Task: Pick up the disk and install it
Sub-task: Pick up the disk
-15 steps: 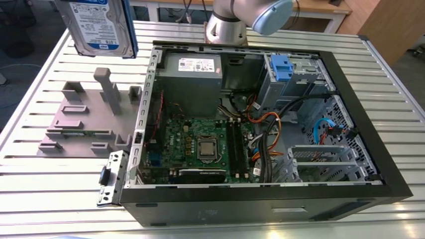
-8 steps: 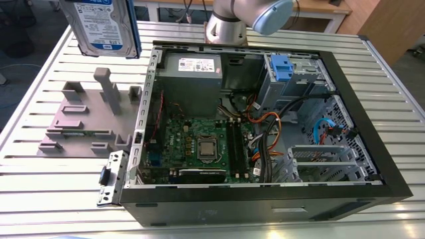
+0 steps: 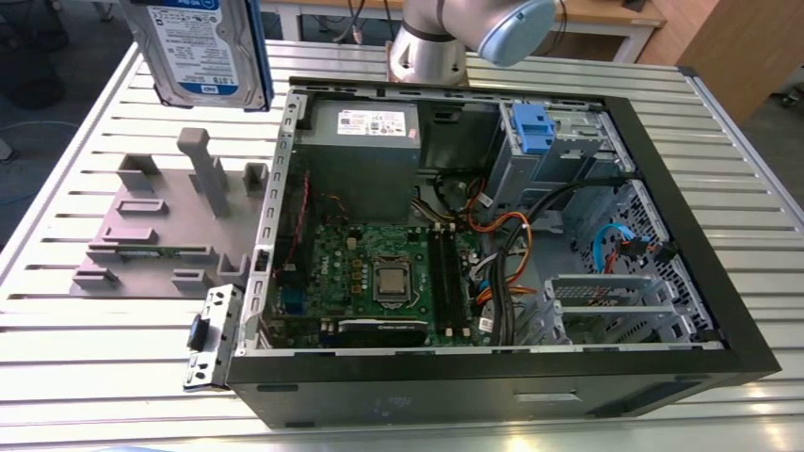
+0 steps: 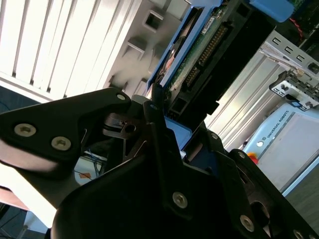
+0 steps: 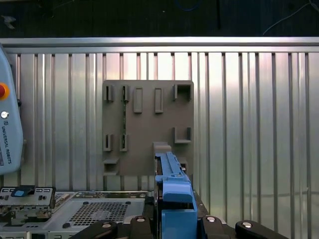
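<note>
While it hangs in the air above the grey stand (image 3: 151, 226), beside the open case (image 3: 703, 282), the disk (image 3: 201, 47) sits clamped in the gripper (image 5: 172, 221), jaws snug on its blue bracket.

One disk (image 3: 201, 47), upper left of the exterior view; one stand (image 3: 157, 221), at its left; one open case (image 3: 503, 377), centre; one arm (image 3: 490, 28); one table (image 3: 75, 358).
</note>
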